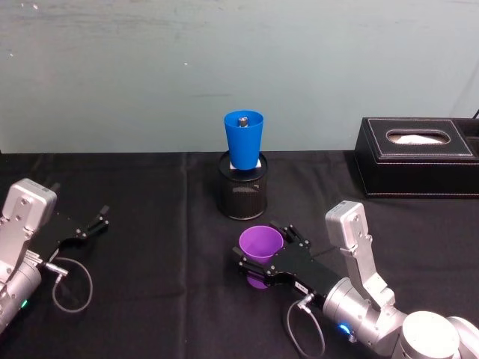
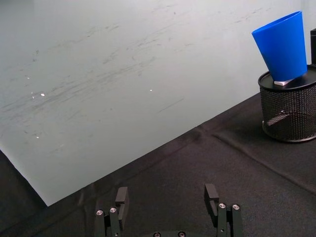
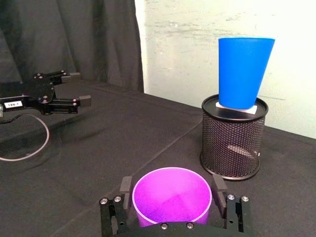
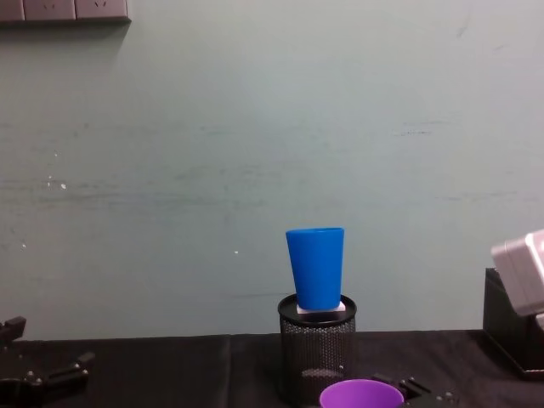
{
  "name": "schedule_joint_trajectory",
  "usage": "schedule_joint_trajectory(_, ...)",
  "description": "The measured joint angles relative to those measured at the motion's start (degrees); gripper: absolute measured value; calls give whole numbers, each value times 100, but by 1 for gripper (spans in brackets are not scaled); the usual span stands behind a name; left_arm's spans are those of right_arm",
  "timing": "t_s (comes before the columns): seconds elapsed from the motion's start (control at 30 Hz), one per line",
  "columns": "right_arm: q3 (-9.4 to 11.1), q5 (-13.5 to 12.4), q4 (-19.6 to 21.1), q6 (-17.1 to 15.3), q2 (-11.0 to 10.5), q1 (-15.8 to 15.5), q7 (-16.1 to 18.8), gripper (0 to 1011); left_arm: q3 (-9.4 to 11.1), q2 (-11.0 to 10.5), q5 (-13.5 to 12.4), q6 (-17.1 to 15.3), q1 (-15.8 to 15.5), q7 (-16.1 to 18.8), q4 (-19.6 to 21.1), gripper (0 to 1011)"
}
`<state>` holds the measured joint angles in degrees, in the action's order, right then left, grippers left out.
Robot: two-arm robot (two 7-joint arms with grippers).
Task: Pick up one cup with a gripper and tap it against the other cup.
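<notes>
The purple cup point(image 1: 260, 243) stands upright on the black cloth near the middle. My right gripper point(image 1: 263, 248) comes in from the right with an open jaw on each side of it. In the right wrist view the purple cup point(image 3: 170, 197) fills the space between the gripper's fingers point(image 3: 217, 183). The blue cup point(image 1: 244, 138) stands upright on a white card atop a black mesh pen holder point(image 1: 242, 196), just behind the purple cup and apart from it. My left gripper point(image 1: 97, 222) rests open at the far left.
A black tissue box point(image 1: 419, 157) sits at the back right beside the wall. A grey cable point(image 1: 71, 284) loops on the cloth by the left arm. Bare black cloth lies between the left gripper and the pen holder.
</notes>
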<state>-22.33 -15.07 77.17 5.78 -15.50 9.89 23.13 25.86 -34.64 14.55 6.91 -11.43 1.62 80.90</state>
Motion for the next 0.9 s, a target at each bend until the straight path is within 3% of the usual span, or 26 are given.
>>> schedule_joint_trajectory(0.4,0,-4,5,4,-1,0,-1,1003,0,0,0,0,0,0,0,1000)
schedule_joint_trajectory(0.9,196,16,491,203,9,-137,-176,1003,0,0,0,0,0,0,0,1000)
